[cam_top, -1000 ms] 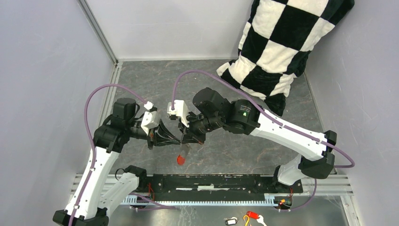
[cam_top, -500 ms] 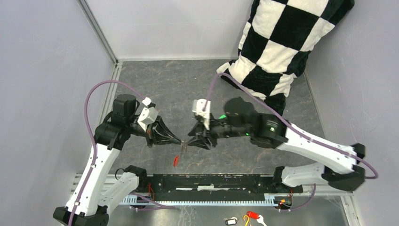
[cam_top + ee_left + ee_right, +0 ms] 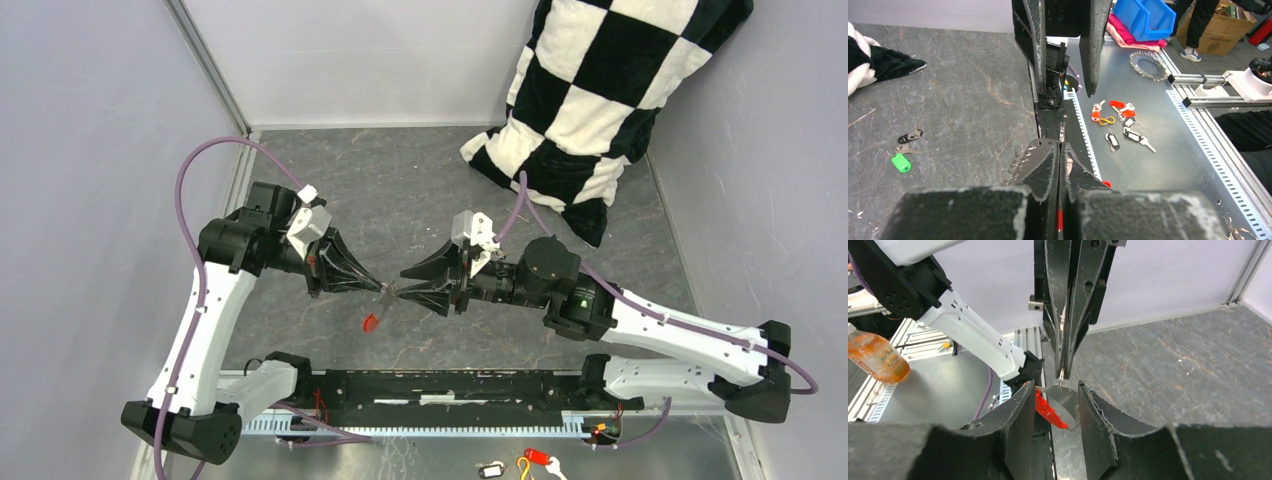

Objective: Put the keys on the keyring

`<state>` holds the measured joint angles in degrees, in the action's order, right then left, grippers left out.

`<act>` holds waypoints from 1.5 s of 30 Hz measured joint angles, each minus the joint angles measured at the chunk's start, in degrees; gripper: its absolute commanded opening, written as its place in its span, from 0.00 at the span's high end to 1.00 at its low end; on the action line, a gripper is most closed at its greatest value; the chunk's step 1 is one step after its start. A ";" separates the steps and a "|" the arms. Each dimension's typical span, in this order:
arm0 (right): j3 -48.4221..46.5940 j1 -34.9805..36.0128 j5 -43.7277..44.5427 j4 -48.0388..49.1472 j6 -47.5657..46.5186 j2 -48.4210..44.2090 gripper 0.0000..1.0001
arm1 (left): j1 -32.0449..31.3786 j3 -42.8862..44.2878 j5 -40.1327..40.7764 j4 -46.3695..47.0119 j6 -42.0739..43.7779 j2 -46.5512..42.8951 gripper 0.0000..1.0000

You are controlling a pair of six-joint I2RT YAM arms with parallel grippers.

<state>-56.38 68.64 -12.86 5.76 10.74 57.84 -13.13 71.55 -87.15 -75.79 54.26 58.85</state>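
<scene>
My left gripper (image 3: 384, 289) is shut on the keyring (image 3: 1062, 374), a thin silvery metal piece poking out of its tips. A broad, curved metal piece with a red end (image 3: 371, 323) dangles below those tips, above the table. My right gripper (image 3: 401, 282) faces the left one tip to tip and stands open. In the right wrist view the red-ended piece (image 3: 1050, 412) hangs between its fingers (image 3: 1020, 410) and is not gripped. The green key (image 3: 900, 162) and the dark metal key (image 3: 910, 135) lie together on the grey table, away from both grippers.
A black-and-white checkered cushion (image 3: 600, 90) leans at the back right. Spare tags and keys (image 3: 1115, 117) lie on the metal ledge beyond the black rail (image 3: 450, 385). An orange bottle (image 3: 875, 357) and a blue bin (image 3: 1143, 17) stand off the table.
The right gripper, shut against the left gripper's tips a second ago, has opened and its arm has swung back to the right. The left gripper stays shut; the red-ended piece now hangs slightly further left.
</scene>
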 measured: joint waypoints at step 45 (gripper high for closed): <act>-2.14 0.37 10.47 1.90 -4.46 0.70 0.39 | 13.16 20.81 0.85 -7.85 -5.29 18.97 0.98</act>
<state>-58.52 69.01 -2.39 7.66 6.28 58.54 0.03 92.36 -86.30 -83.64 48.97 77.82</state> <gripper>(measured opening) 0.603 0.032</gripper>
